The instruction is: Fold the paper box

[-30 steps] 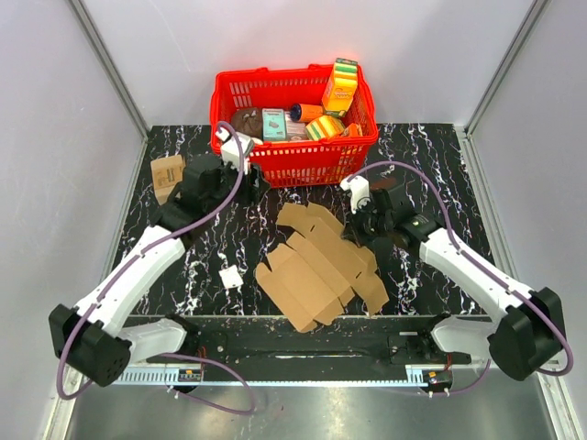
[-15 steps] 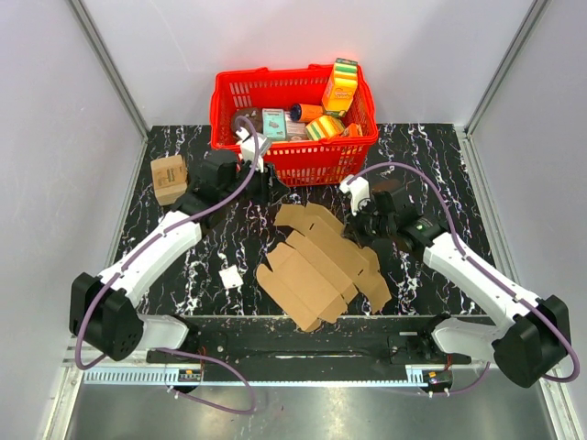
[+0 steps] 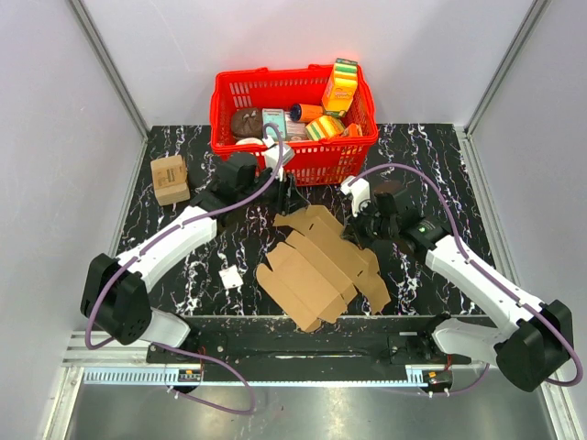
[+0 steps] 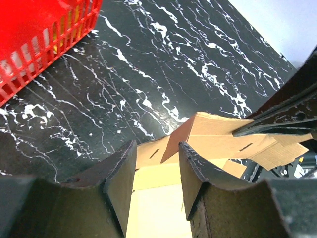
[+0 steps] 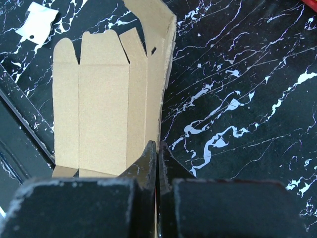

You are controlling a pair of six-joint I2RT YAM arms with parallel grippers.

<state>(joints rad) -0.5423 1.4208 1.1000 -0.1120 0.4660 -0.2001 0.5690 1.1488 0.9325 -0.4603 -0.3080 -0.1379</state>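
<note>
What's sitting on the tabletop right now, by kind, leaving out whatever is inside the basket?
paper box, flat brown cardboard: 1
small tan box: 1
red basket: 1
white paper scrap: 1
Total: 4

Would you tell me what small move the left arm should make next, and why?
Probably ease the left tool forward to close on the raised flap of the paper box: its jaws stand open, flap just ahead, while the right tool pinches another edge.
</note>
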